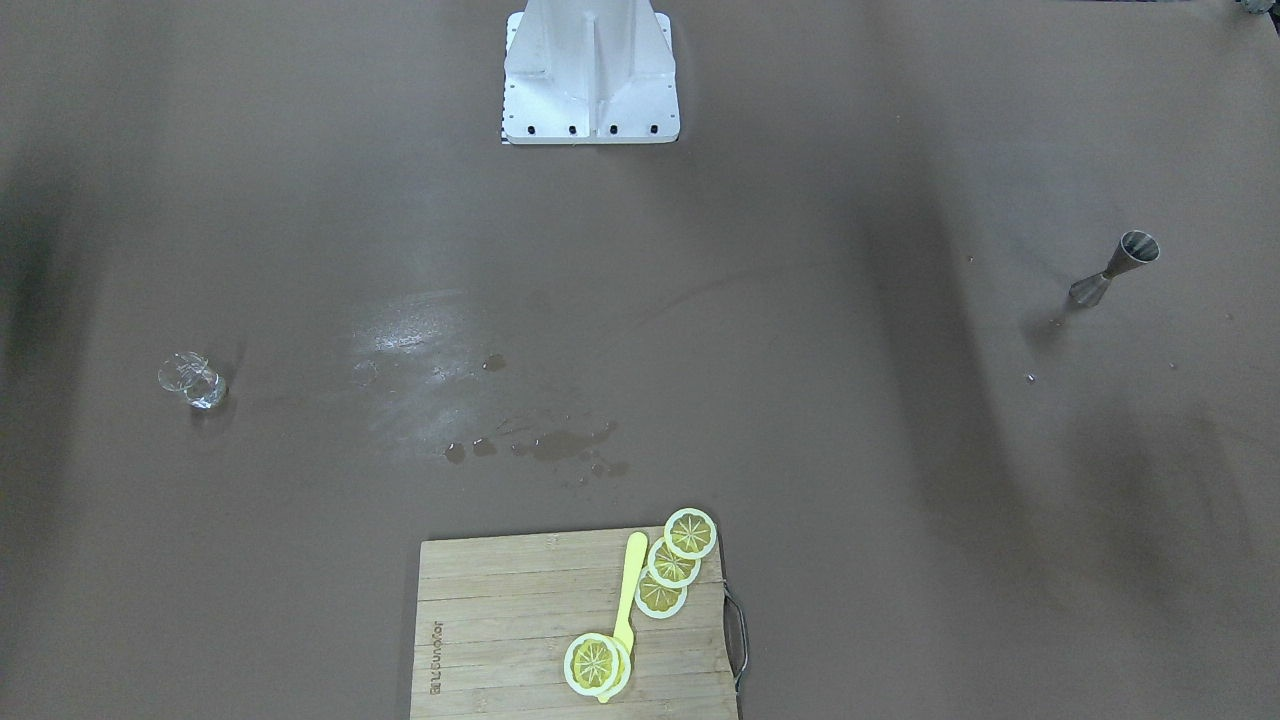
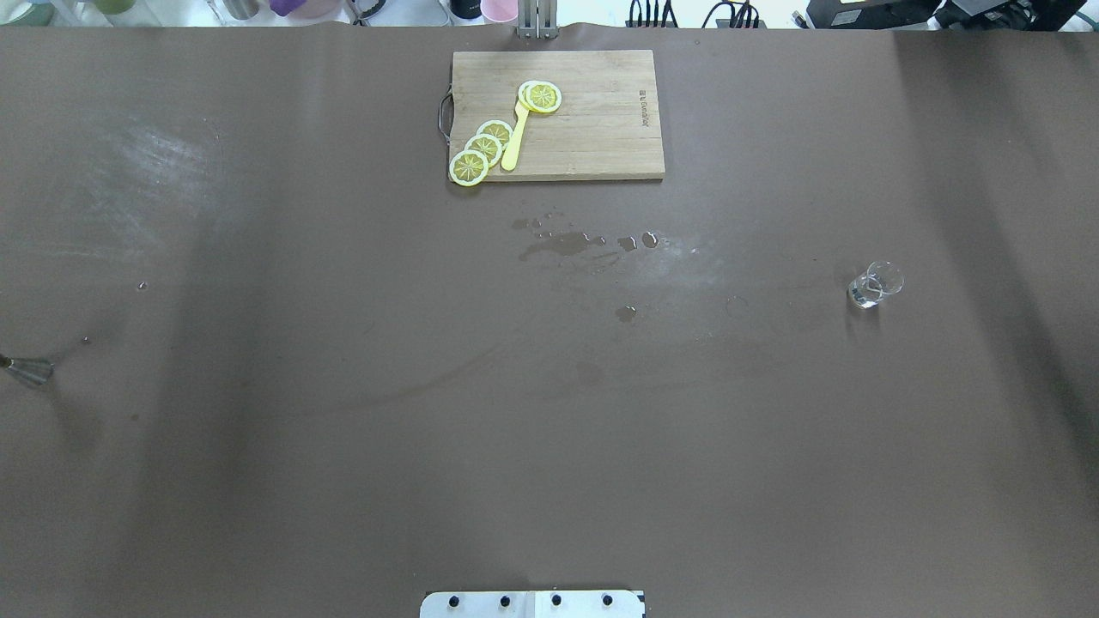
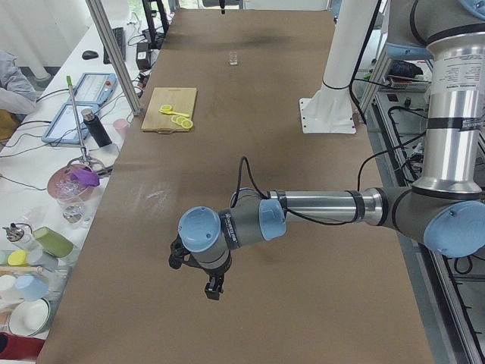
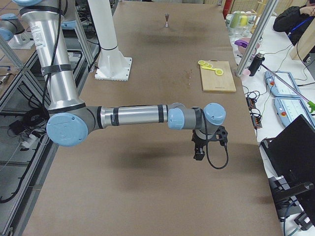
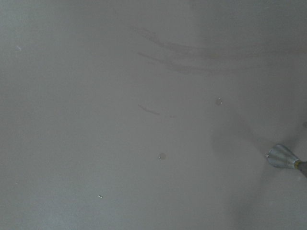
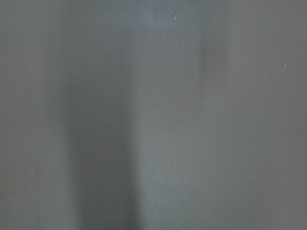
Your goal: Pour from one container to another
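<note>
A small clear glass stands on the brown table on the robot's right side, also seen in the overhead view. A metal hourglass-shaped jigger stands upright on the robot's left side, at the overhead view's left edge and in the left wrist view's lower right. My left gripper hangs over the table's near end in the exterior left view, away from the jigger. My right gripper hangs over bare table in the exterior right view. I cannot tell whether either is open or shut.
A wooden cutting board lies at the table's far edge from the robot, with several lemon slices and a yellow utensil on it. Small wet puddles lie between the board and the table's middle. The robot's white base stands opposite.
</note>
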